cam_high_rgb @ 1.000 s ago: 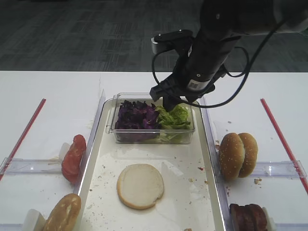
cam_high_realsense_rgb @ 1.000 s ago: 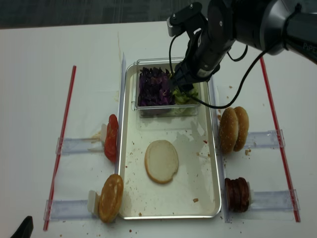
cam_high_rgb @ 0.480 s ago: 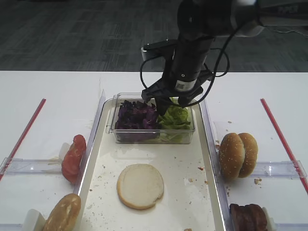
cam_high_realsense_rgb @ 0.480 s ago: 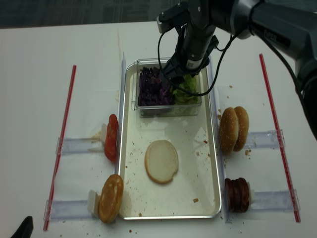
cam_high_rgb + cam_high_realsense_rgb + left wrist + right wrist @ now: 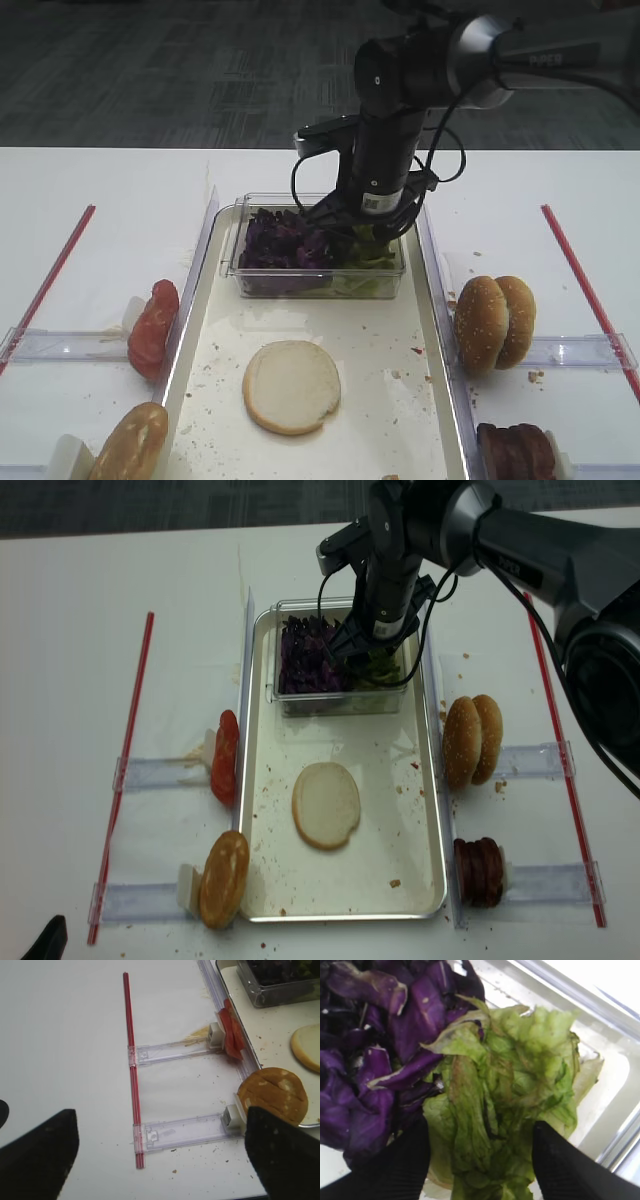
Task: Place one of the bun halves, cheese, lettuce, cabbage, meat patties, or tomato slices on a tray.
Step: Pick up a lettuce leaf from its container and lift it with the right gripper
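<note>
My right gripper (image 5: 480, 1160) is down in the clear tub (image 5: 232, 262) at the far end of the tray (image 5: 390, 330). It is open, and its two dark fingers stand either side of the green lettuce (image 5: 520, 1075) without squeezing it. Purple cabbage (image 5: 375, 1050) fills the tub's left half, right beside the left finger. One bun half (image 5: 291, 386) lies cut face up in the middle of the tray. My left gripper (image 5: 160, 1155) hangs open over bare table, left of the tray, with nothing between its fingers.
Tomato slices (image 5: 152, 315) and a bun half (image 5: 130, 445) stand on edge in clear holders along the tray's left rim. Two bun halves (image 5: 495, 322) and meat patties (image 5: 515, 450) stand along the right rim. Red strips (image 5: 130, 750) (image 5: 560, 750) mark both sides.
The right arm swung left and came down into the tub, so its fingers now straddle the lettuce. The jaws kept the same width. Nothing on the tray moved.
</note>
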Tool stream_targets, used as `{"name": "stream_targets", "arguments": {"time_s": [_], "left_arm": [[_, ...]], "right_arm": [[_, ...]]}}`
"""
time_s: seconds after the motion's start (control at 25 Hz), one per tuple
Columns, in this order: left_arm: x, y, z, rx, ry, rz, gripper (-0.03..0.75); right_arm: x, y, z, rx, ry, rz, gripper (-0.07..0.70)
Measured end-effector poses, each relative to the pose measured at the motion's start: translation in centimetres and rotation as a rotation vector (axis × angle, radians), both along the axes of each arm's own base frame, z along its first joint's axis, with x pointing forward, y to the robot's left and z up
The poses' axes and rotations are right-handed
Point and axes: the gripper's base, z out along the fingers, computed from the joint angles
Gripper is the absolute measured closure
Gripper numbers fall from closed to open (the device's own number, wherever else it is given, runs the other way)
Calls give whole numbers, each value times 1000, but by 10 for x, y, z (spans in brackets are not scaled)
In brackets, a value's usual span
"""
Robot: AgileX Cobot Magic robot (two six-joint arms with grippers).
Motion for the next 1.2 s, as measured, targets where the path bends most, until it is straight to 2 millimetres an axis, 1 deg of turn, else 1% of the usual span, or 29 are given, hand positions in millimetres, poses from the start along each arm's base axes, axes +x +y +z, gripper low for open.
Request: {"name": "stream_targets", "arguments": {"time_s": [0.16,0.32,0.4,0.56,0.84,1.2], "left_arm": [[0,0,0,0,0,0,64],[0,0,0,0,0,0,64],[0,0,0,0,0,0,64],[0,0,0,0,0,0,64],[0,0,0,0,0,0,64],[0,0,0,0,0,0,64]], "right_arm": [[2,1,-9,-8,8,-1,146],[2,1,-11,-8,8,-2,153],[2,0,-11,-12,5,0,185],[2,0,-11,-13,4,1,279],[2,0,-11,-15,8,0,327],[2,0,-11,-15,15,-14,496]]}}
